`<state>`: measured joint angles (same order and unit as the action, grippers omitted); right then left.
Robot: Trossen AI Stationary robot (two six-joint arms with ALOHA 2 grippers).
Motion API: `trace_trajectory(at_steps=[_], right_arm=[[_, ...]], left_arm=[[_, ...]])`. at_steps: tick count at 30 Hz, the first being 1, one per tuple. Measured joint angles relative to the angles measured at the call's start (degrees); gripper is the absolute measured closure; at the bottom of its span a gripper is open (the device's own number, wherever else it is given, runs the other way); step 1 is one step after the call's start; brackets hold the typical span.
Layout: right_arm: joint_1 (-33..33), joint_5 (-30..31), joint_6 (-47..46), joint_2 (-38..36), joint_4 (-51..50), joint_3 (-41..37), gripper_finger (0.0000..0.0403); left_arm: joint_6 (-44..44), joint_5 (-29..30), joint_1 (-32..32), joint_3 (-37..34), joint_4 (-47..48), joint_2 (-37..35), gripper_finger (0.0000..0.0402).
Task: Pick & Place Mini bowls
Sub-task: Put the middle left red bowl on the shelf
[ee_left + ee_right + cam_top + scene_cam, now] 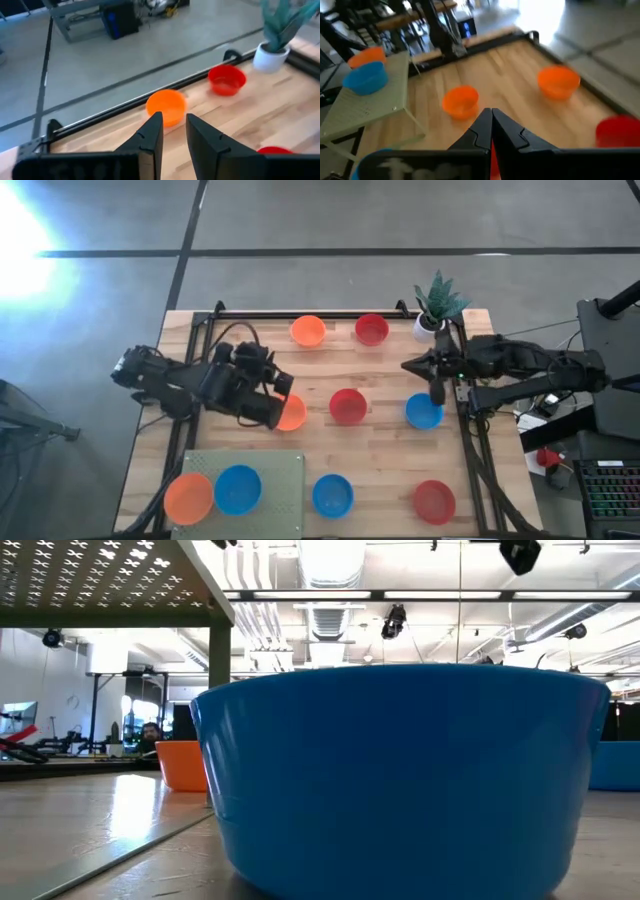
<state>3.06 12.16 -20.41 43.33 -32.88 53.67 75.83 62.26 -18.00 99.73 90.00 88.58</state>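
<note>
Nine mini bowls show in the high view. An orange bowl [308, 331] and a red bowl [371, 329] sit near the far edge. An orange bowl [293, 415], a red bowl [347, 406] and a blue bowl [424, 413] sit mid-table. A blue bowl [332, 495] and a red bowl [434, 501] are near the front. An orange bowl [188, 498] and a blue bowl [237, 488] rest on the green rack [275, 470]. My left gripper [278, 398] [172, 127] is open, beyond and left of the mid-table orange bowl. My right gripper [437, 388] [491, 116] is shut, beyond and left of the mid-table blue bowl.
A white pot with a green plant [437, 305] stands at the far right corner, close to my right arm. Black frame rails run along the table's far, left and right sides. In the low view the front blue bowl [400, 780] fills the picture.
</note>
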Motion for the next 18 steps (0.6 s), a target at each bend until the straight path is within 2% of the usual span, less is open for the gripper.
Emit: trace_trajectory(at_steps=[6, 11, 18], right_arm=[[-0.5, 3.2, -12.2, 10.6, -6.8, 5.9, 0.0394], [-0.5, 4.5, -12.2, 19.8, -11.8, 11.2, 0.0394], [-1.0, 4.2, -12.7, 31.2, -12.2, 19.2, 0.0394]], left_arm=[[-2.8, -1.9, 1.5, -5.4, 0.0, -4.3, 0.0323], [-2.3, -2.0, 1.6, -12.6, -0.1, -10.6, 0.0323], [-3.4, -4.2, 1.6, -20.5, -3.3, -18.6, 0.0323]])
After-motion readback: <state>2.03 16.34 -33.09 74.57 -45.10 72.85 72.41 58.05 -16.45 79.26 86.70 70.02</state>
